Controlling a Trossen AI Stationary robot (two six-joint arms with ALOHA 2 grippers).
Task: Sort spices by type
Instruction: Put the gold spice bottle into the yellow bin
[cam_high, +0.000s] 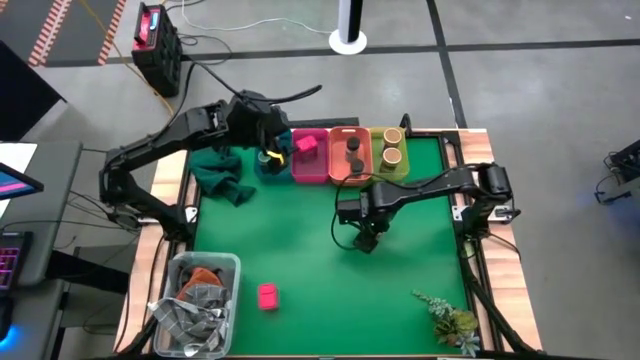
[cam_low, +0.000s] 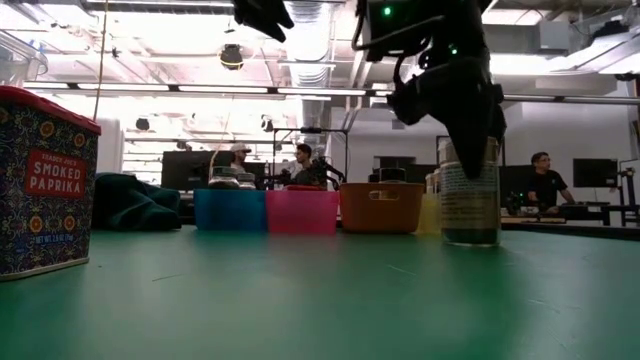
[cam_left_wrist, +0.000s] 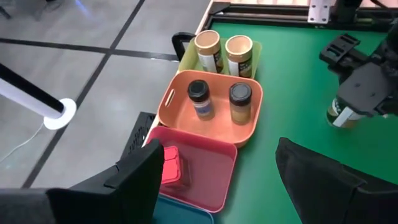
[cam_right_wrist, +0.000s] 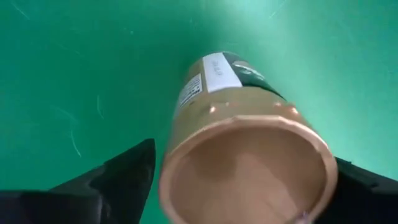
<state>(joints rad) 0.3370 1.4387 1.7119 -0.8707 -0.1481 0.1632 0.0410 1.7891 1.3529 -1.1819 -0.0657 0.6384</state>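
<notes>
The right gripper (cam_high: 366, 240) hangs mid-table, its fingers spread wide either side of an upright tan-lidded spice jar (cam_right_wrist: 249, 155), not yet clamped. The left gripper (cam_high: 268, 150) hovers open over the blue bin (cam_high: 272, 166) at the table's far edge.

- From my remote seat, I see a grey concrete floor (cam_high: 520, 120) around the counter (cam_high: 300, 250), crossed by dark seam lines.
- A white round-based post (cam_high: 348, 30) stands on the floor beyond the counter's far edge.
- A black and red case (cam_high: 155, 45) sits off the far left corner, cables trailing from it.
- Level across the counter: an open ceiling with long strip lights (cam_low: 300, 91), desks with monitors (cam_low: 590, 172), and seated people (cam_low: 545, 180).
</notes>
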